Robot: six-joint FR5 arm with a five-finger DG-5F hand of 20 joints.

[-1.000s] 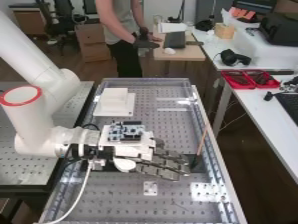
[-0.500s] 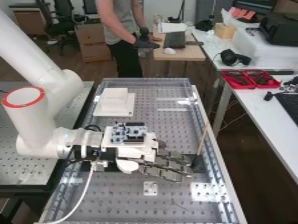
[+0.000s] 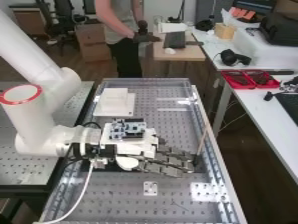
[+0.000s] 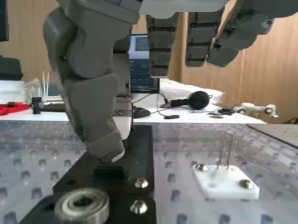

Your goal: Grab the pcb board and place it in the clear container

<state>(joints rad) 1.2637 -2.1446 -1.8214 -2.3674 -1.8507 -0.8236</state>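
Arm [image 3: 53, 141] comes in from the left; slack cable [image 3: 85, 187] could snag if it swings. White block [image 3: 115, 102] sits behind. Circuit board [image 3: 128, 128] rides on the white casing [image 3: 138, 147] above the wrist; cannot tell if it's the target or fixed on. If loose, tilting could drop it. Which clear piece is the container, cannot tell. Thumb and one finger bent down, other fingers nearly straight, gripping nothing; tips near stick [image 3: 201, 143], a rightward push could topple it. Right rail [image 3: 220, 169] close; more room toward the counter's [image 3: 106, 202] near end.
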